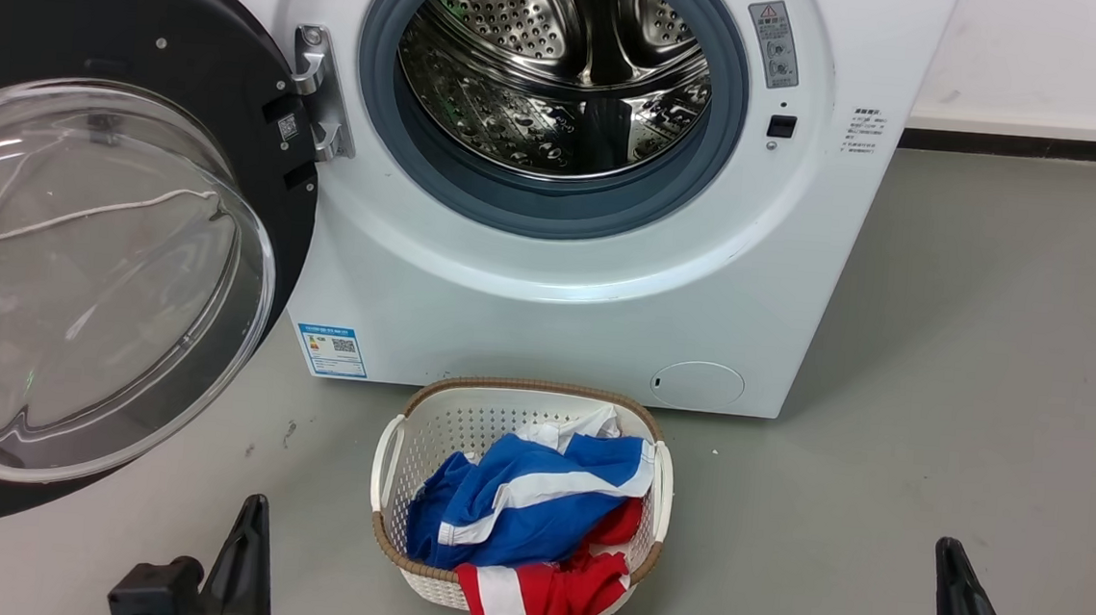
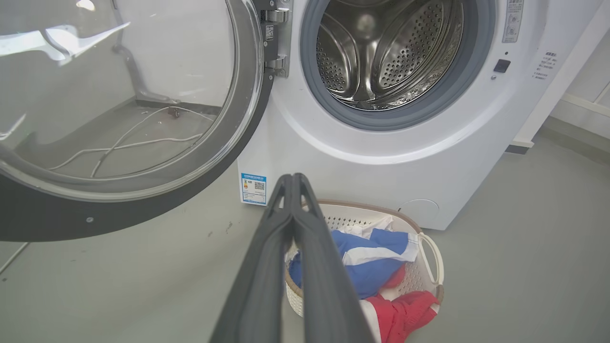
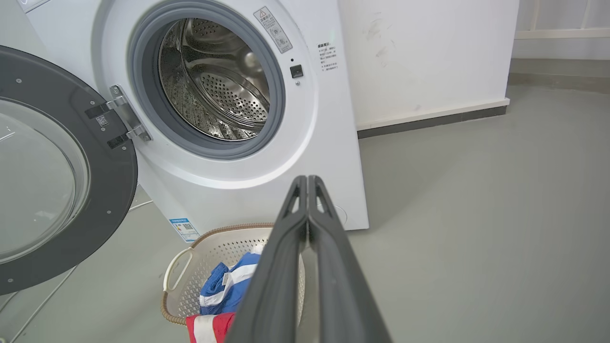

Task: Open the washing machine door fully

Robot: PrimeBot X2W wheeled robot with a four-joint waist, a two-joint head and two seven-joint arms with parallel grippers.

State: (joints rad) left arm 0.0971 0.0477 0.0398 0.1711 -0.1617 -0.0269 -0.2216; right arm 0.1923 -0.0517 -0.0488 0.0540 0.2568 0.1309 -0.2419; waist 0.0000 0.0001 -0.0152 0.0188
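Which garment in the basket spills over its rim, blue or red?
The red garment, draped over the basket's near rim; the blue garment lies inside.

The round glossy washing machine door (image 1: 189, 61) has a black rim around clear glass. The boxy washing machine body (image 1: 528, 316) is white, its rubber ring (image 1: 555, 213) grey, its hole-dotted steel drum (image 1: 543, 105) silver. The white perforated plastic basket (image 1: 502, 410) has a brown woven rim and holds blue white-striped cloth (image 1: 515, 508) and red white-striped cloth (image 1: 567, 589). The floor (image 1: 939, 373) is grey.

Cut off and unreadable
We lose the door (image 1: 144, 19) past the left edge; the sticker (image 1: 334, 350) print is too small.
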